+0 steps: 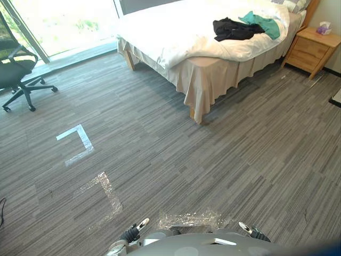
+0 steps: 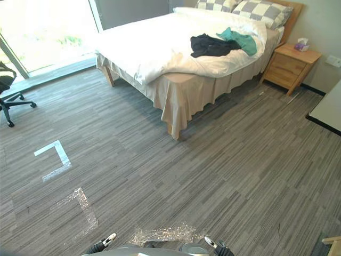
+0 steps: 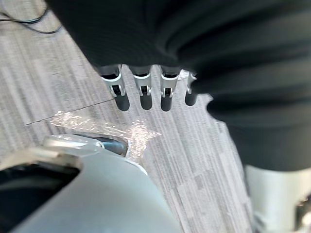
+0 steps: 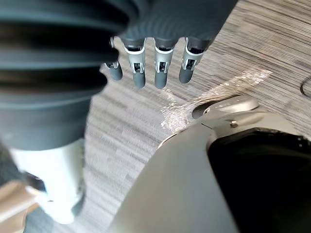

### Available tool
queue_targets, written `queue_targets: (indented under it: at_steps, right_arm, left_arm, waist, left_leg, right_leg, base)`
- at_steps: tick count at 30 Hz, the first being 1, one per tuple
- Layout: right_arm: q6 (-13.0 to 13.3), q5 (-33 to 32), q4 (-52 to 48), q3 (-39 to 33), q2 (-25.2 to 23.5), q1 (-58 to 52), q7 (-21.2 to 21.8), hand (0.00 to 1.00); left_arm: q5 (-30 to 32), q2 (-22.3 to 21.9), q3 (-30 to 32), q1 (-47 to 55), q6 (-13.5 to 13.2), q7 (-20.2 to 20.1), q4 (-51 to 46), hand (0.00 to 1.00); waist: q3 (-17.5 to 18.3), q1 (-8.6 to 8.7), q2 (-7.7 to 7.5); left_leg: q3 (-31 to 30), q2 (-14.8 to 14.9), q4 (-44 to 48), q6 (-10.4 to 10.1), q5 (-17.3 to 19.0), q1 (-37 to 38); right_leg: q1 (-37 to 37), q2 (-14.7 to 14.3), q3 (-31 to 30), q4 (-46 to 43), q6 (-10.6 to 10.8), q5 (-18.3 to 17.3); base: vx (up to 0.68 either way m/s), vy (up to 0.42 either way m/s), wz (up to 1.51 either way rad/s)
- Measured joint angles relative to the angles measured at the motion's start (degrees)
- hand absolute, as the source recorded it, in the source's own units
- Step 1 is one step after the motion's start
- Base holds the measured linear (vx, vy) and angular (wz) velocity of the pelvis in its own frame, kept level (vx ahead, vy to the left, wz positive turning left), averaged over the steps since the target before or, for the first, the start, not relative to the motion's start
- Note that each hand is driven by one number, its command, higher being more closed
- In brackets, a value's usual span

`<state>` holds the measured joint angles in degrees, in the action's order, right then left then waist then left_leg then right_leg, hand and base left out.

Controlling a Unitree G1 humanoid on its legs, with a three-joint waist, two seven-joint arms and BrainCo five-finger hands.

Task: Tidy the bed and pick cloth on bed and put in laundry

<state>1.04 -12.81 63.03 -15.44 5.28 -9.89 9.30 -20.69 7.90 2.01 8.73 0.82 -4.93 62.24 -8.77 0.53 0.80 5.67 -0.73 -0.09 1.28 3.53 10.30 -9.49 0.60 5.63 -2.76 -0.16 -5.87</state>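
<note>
A bed [image 1: 176,32] with a rumpled white duvet stands at the far side of the room. On it lie a black cloth [image 1: 233,29] and, just behind it, a teal cloth [image 1: 265,23], near the bed's right edge. Checked pillows [image 2: 256,9] rest at the headboard. My left hand [image 1: 133,232] hangs low at the near edge of the view, far from the bed. My right hand [image 1: 250,230] hangs likewise on the other side. In the wrist views the fingers [image 3: 142,90] of the left hand and the fingers [image 4: 160,65] of the right hand point down, straight and holding nothing.
A wooden nightstand [image 1: 313,49] with a tissue box [image 1: 323,28] stands right of the bed. A black office chair [image 1: 16,69] sits at the far left by the window. Tape marks [image 1: 77,141] lie on the grey carpet. A table edge [image 2: 327,114] juts in at right.
</note>
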Motion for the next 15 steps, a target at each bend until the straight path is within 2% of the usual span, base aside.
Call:
queue_targets:
  at_steps: [3,7,9,10,15]
  right_arm:
    - [0.02,0.13,0.07,-0.11,-0.26,0.17,0.01,0.0]
    - [0.02,0.23,0.49,-1.66,-0.74,1.16,0.05,0.0]
    - [-0.01,0.23,0.52,-1.93,-0.84,1.19,0.03,0.0]
    - [-0.01,0.22,0.52,-1.96,-0.85,1.2,0.03,0.0]
    - [-0.02,0.18,0.5,-1.95,-0.86,1.37,0.03,0.0]
  left_arm:
    - [0.17,0.09,0.4,0.19,0.02,-0.1,0.09,0.0]
    - [3.67,0.26,0.43,-0.05,0.88,-0.81,0.08,0.0]
    - [4.35,0.32,0.43,-0.45,1.38,-1.01,0.06,0.0]
    - [4.35,0.36,0.43,-0.45,2.14,-1.01,0.05,0.0]
    - [4.84,0.67,0.43,-0.92,6.06,-1.23,0.0,0.0]
  waist:
    - [0.05,-0.1,-0.34]
    - [0.03,-0.1,-0.37]
    - [0.02,-0.21,-0.43]
    - [0.01,-0.2,-0.43]
    - [-0.1,-0.14,-0.54]
  left_leg:
    - [0.21,0.11,-0.91,-0.82,0.51,2.12]
    - [0.23,0.33,-1.83,-1.47,0.9,2.85]
    - [0.35,0.44,-1.84,-2.77,1.08,2.98]
    - [0.54,0.52,-1.87,-3.47,1.04,3.1]
    - [1.78,0.71,-1.96,-3.55,1.06,3.56]
  right_leg:
    - [-2.31,-0.17,0.35,1.47,0.42,0.18]
    - [-2.99,-0.32,1.25,2.25,1.75,0.11]
    - [-3.06,-0.31,1.42,2.25,2.26,0.16]
    - [-3.11,-0.32,1.42,2.25,2.66,0.25]
    - [-3.13,-0.45,1.36,2.25,2.67,0.25]
  base:
    - [0.11,-0.009,-0.03]
    - [0.04,-0.016,0.02]
    - [0.01,-0.011,-0.02]
    - [0.01,-0.025,-0.08]
    - [-0.02,-0.034,-0.11]
